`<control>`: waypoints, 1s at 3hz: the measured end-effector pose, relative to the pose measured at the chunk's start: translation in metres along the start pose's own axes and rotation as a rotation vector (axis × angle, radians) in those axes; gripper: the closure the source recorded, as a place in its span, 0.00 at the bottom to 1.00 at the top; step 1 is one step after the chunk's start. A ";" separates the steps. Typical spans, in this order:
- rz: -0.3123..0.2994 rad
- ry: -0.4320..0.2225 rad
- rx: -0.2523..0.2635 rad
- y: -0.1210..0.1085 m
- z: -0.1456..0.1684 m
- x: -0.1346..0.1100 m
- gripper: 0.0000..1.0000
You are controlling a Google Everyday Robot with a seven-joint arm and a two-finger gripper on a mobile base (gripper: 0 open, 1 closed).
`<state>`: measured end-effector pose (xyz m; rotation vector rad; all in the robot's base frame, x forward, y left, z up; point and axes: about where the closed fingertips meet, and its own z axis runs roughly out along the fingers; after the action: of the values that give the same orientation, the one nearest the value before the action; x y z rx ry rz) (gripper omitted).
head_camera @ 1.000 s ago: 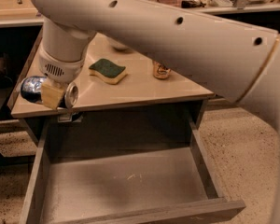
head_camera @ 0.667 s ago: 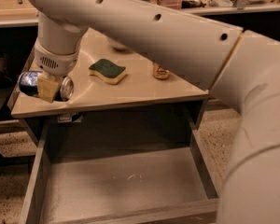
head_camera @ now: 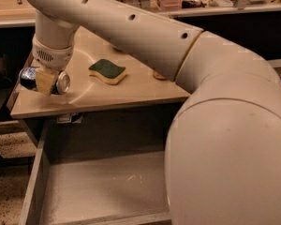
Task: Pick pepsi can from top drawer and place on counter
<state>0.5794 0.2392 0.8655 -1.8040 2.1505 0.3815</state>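
My gripper [head_camera: 46,80] is shut on the pepsi can [head_camera: 29,78], a blue can with silver ends held on its side. It hangs just above the front left corner of the beige counter [head_camera: 131,90]. One tan finger [head_camera: 47,81] covers the can's middle. Below the counter the top drawer [head_camera: 98,186] stands pulled open, grey, with a bare flat bottom. My big white arm crosses the view from the upper left to the lower right and hides the drawer's right side.
A green and yellow sponge [head_camera: 107,71] lies on the counter right of the gripper. A small brown object [head_camera: 159,75] peeks out from under my arm. Shelves with clutter stand behind. Speckled floor shows at the lower left.
The gripper with the can has moved level and is still over the counter's front left corner. My arm has swung closer and now fills the right side.
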 end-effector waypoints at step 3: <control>0.062 0.036 -0.038 -0.033 0.045 -0.009 1.00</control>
<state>0.6158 0.2593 0.8274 -1.7809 2.2425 0.4093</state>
